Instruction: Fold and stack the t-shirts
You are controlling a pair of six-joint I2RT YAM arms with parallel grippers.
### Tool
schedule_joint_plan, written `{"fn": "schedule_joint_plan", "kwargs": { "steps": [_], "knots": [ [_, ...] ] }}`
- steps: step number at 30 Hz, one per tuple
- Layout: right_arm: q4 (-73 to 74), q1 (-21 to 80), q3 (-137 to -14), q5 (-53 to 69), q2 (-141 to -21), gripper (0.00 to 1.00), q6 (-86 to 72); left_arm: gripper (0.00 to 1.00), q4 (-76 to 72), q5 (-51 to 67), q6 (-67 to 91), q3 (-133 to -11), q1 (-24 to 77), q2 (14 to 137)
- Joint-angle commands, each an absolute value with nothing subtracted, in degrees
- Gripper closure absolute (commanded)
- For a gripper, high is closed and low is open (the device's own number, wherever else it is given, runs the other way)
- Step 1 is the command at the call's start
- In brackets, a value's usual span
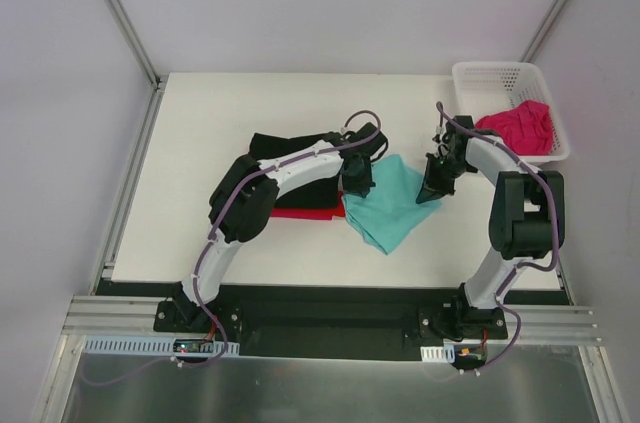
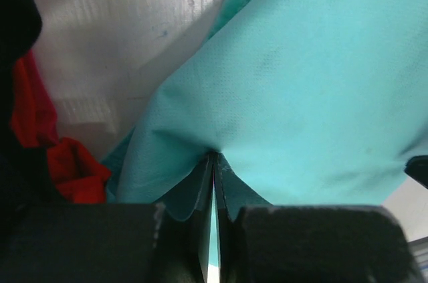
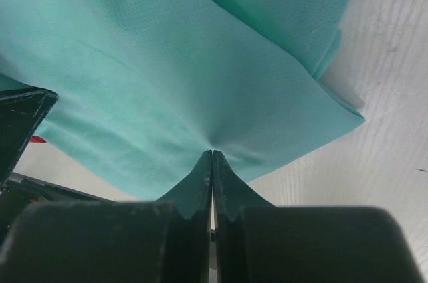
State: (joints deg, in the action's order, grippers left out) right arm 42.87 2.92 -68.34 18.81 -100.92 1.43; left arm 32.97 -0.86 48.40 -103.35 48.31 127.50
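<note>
The teal-green t-shirt [image 1: 393, 201] lies folded mid-table, stretched between both grippers. My left gripper [image 1: 357, 180] is shut on its left edge; in the left wrist view [image 2: 214, 156] the cloth [image 2: 301, 82] puckers at the fingertips. My right gripper [image 1: 432, 188] is shut on its right edge, seen in the right wrist view [image 3: 212, 154] with cloth [image 3: 167, 62] pinched. The black t-shirt [image 1: 285, 148] lies folded on the red t-shirt [image 1: 305, 212], left of the teal one, under my left arm. The magenta-pink t-shirt [image 1: 518, 125] lies crumpled in the basket.
A white plastic lattice basket [image 1: 487, 75] stands at the back right corner of the white table [image 1: 200, 143]. Metal frame posts rise at the back corners. The red cloth [image 2: 40, 136] shows at the left of the left wrist view.
</note>
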Motion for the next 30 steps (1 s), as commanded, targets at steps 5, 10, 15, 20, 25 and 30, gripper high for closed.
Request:
{"fn": "schedule_joint_plan", "kwargs": {
  "steps": [5,10,15,20,25,30],
  "knots": [
    [41.7,7.1,-65.6,15.6,-102.0,0.99,-3.1,0.98,33.0,-0.1,47.2,-105.5,48.4,128.1],
    [41.6,11.6,-61.9,12.9,-102.0,0.99,-4.7,0.99,32.5,-0.2,45.9,-104.4,47.8,127.4],
    [42.4,14.0,-59.3,10.3,-100.1,0.99,-5.9,0.99,32.3,-0.7,44.1,-102.7,45.9,125.7],
    [46.3,15.4,-60.7,6.9,-98.2,0.99,-5.2,1.00,32.1,-1.1,42.5,-101.7,44.2,124.2],
    [48.4,15.3,-61.8,2.1,-97.9,0.99,-4.7,1.00,31.5,-0.5,41.8,-102.0,43.5,124.3],
    [48.3,13.7,-62.1,0.4,-101.0,0.99,-4.5,1.00,31.0,-0.2,41.5,-102.7,43.3,125.1]
  ]
}}
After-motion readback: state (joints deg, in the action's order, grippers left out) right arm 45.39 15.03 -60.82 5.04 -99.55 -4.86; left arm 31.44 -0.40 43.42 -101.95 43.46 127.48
